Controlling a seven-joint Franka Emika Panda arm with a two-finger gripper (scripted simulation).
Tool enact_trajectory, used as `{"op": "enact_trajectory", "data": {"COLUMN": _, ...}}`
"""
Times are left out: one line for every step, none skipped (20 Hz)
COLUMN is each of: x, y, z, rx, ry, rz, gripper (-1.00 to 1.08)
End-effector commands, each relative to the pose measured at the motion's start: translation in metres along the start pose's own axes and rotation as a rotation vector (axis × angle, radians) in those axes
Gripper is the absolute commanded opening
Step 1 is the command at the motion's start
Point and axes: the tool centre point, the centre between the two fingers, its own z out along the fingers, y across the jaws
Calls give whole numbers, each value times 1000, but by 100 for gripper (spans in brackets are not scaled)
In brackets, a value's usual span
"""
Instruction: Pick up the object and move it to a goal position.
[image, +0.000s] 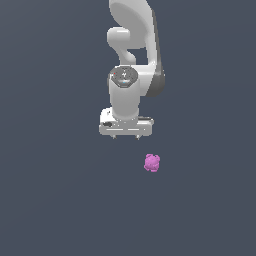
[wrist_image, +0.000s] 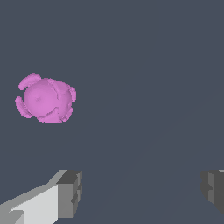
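The object is a small pink-magenta lumpy blob (image: 152, 163) with bumpy knobs, lying on the dark grey floor. It lies below and toward the exterior view's right of my white gripper (image: 126, 137), apart from it. In the wrist view the blob (wrist_image: 44, 100) lies ahead of and off to one side of my gripper (wrist_image: 142, 192), not between the fingers. The two grey fingertips (wrist_image: 70, 192) stand wide apart and hold nothing.
The white arm (image: 132, 55) rises behind the gripper toward the top of the exterior view. The floor (image: 60, 200) is a plain dark grey surface with no other object showing.
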Motion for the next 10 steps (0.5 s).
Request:
{"op": "enact_trajectory", "data": {"x": 0, "y": 0, "z": 0, "rx": 0, "ry": 0, "rz": 0, "gripper": 100}}
{"op": "enact_trajectory", "data": {"x": 0, "y": 0, "z": 0, "rx": -1, "ry": 0, "rz": -1, "gripper": 100}}
{"op": "enact_trajectory", "data": {"x": 0, "y": -1, "z": 1, "rx": -2, "ry": -1, "rz": -3, "gripper": 100}}
{"op": "enact_trajectory", "data": {"x": -1, "y": -2, "z": 3, "rx": -5, "ry": -3, "rz": -6, "gripper": 100}}
{"op": "enact_trajectory", "data": {"x": -1, "y": -4, "z": 5, "rx": -8, "ry": -5, "rz": -11, "gripper": 100}}
{"op": "enact_trajectory", "data": {"x": -2, "y": -6, "z": 7, "rx": -13, "ry": -7, "rz": -18, "gripper": 100}}
{"op": "enact_trajectory", "data": {"x": -3, "y": -8, "z": 10, "rx": -18, "ry": -10, "rz": -25, "gripper": 100}}
{"op": "enact_trajectory", "data": {"x": -4, "y": -10, "z": 12, "rx": -21, "ry": -12, "rz": -30, "gripper": 100}}
{"op": "enact_trajectory", "data": {"x": -4, "y": -11, "z": 13, "rx": -24, "ry": -14, "rz": -34, "gripper": 100}}
{"op": "enact_trajectory", "data": {"x": -4, "y": -12, "z": 14, "rx": -25, "ry": -15, "rz": -36, "gripper": 100}}
